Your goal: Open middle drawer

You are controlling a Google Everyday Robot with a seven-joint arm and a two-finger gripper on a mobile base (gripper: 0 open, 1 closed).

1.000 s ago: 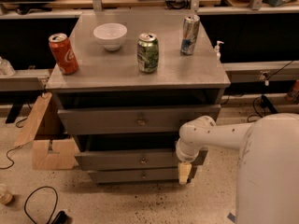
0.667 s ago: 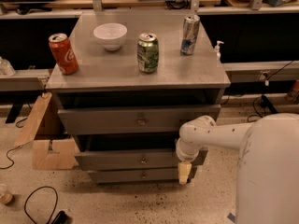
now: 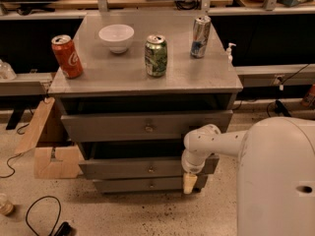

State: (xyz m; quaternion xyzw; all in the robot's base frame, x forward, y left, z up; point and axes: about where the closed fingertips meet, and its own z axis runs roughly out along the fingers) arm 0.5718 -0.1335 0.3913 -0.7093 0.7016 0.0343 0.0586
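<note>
The grey cabinet (image 3: 147, 77) has three drawers stacked in its front. The middle drawer (image 3: 123, 169) is a wide, shallow grey front with a small round knob (image 3: 151, 169), and a dark gap shows above it. Above it is the taller top drawer (image 3: 108, 127), and below it the narrow bottom drawer (image 3: 128, 185). My gripper (image 3: 189, 182) hangs from the white arm (image 3: 206, 144) and points down. It is in front of the right end of the middle and bottom drawers, well to the right of the knob.
On the cabinet top stand a red cola can (image 3: 67, 56), a white bowl (image 3: 116, 37), a green can (image 3: 156, 55) and a silver can (image 3: 200, 36). A cardboard piece (image 3: 47, 146) leans at the cabinet's left. Cables (image 3: 42, 213) lie on the floor. My white body (image 3: 278, 181) fills the right.
</note>
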